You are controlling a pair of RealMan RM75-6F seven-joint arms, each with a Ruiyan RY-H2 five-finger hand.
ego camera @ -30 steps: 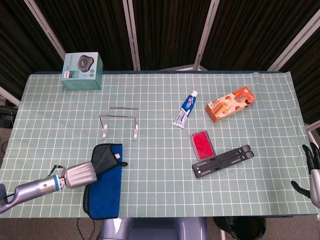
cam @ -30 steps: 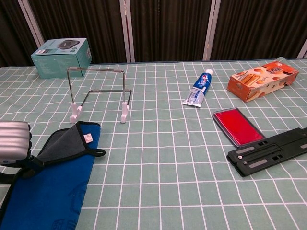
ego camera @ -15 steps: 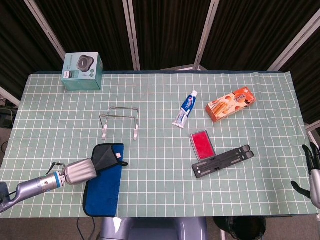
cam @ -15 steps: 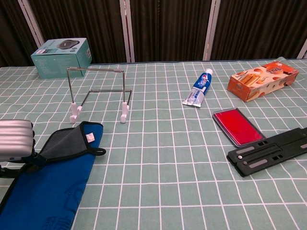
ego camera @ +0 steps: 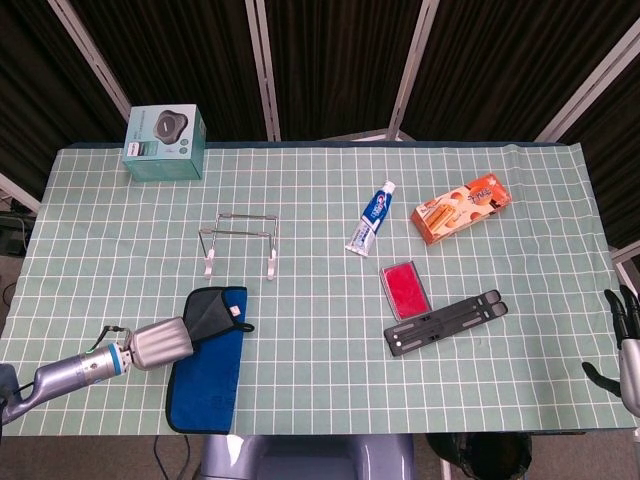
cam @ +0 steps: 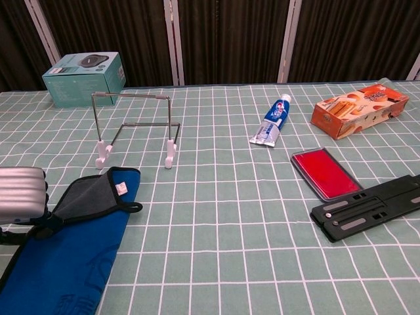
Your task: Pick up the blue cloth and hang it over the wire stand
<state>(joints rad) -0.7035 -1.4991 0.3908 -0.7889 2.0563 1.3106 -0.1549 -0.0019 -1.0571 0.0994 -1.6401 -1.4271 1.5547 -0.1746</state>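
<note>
The blue cloth (ego camera: 211,368) (cam: 65,262) lies at the near left of the table, its far corner folded back to show a grey underside (cam: 92,197). My left hand (ego camera: 160,344) (cam: 21,195) grips the cloth's left edge at that folded corner. The wire stand (ego camera: 239,240) (cam: 134,125) stands upright just beyond the cloth, apart from it. My right hand (ego camera: 627,335) hangs off the table's right edge with fingers spread, holding nothing.
A teal box (ego camera: 165,143) sits at the far left. A toothpaste tube (ego camera: 371,219), an orange box (ego camera: 463,207), a red flat case (ego camera: 404,287) and a black folding stand (ego camera: 442,322) lie on the right half.
My left hand has moved slightly; the cloth and its fold are still in nearly the same place. The right hand has not moved.
</note>
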